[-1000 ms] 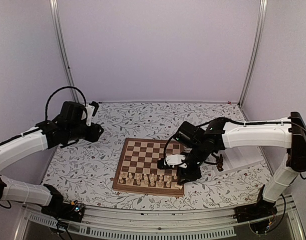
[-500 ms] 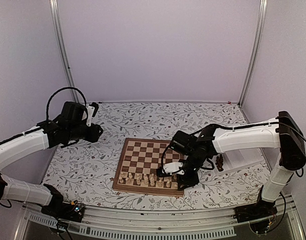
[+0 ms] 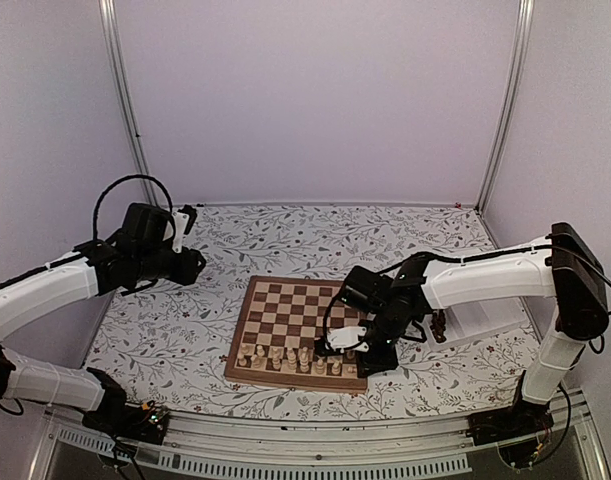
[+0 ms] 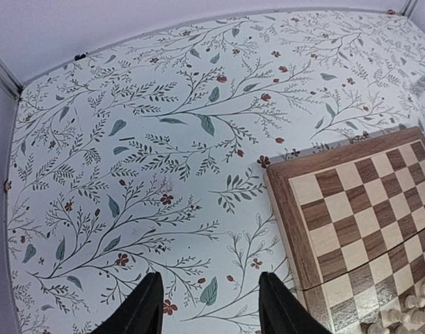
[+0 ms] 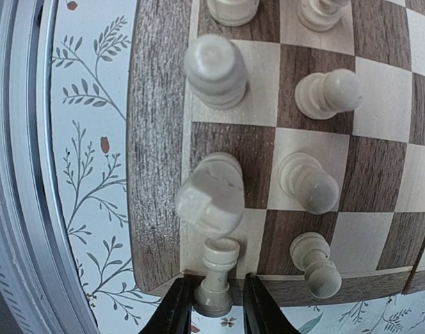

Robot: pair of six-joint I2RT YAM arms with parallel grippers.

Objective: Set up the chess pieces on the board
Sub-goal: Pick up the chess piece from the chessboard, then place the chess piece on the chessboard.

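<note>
The board lies mid-table, with pale chess pieces lined up on its two near rows. My right gripper hangs low over the board's near right corner. In the right wrist view its jaws are open, narrowly flanking the base of a tilted pale rook at the corner square, with a sliver of gap on each side. A blurred pale piece stands just beyond it. My left gripper is open and empty over the floral cloth left of the board.
A white tray sits right of the board, with dark pieces at its left edge. The right forearm crosses between tray and board. Floral cloth covers the table; walls enclose three sides.
My right gripper has dropped toward the board's near right corner and its jaws have narrowed around the pale rook. The left arm has not moved.
</note>
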